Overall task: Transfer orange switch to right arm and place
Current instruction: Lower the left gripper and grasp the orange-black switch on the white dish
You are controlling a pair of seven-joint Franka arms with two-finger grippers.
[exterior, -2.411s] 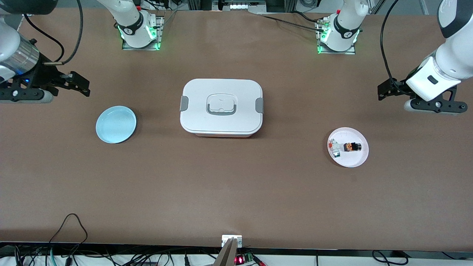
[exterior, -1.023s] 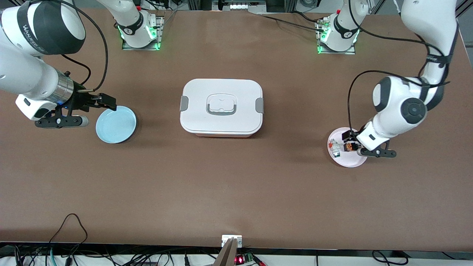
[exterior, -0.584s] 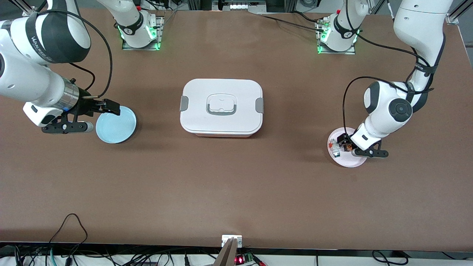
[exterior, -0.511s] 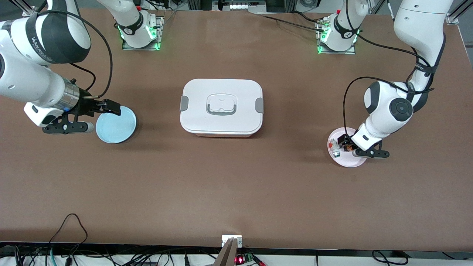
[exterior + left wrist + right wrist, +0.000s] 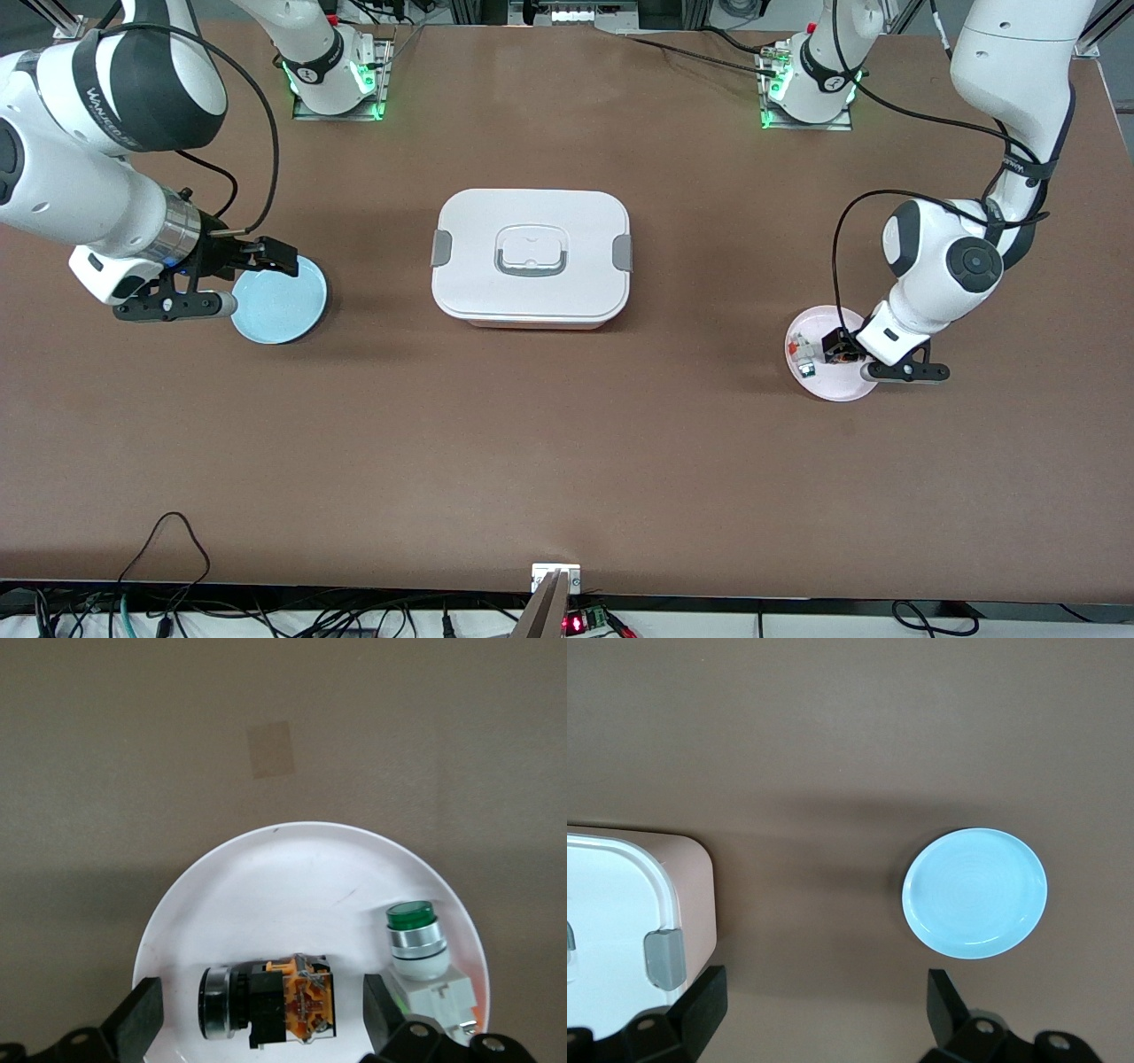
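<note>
The orange switch, a black body with an orange end piece, lies on its side on the pale round plate. My left gripper is low over that plate, open, with one finger on each side of the switch and a gap to it on both sides. In the front view the left gripper hides most of the switch. My right gripper is open and empty, in the air over the edge of the light blue plate. In its wrist view only bare table lies between the fingers.
A small white piece with a green end lies on its side on the pale plate beside the switch, close to one left finger. A white lidded box sits mid-table between the two plates. The blue plate holds nothing.
My left arm has swung in from the table's end and come down onto the pale plate, with its open fingers around the switch. My right arm has moved in to the blue plate's edge.
</note>
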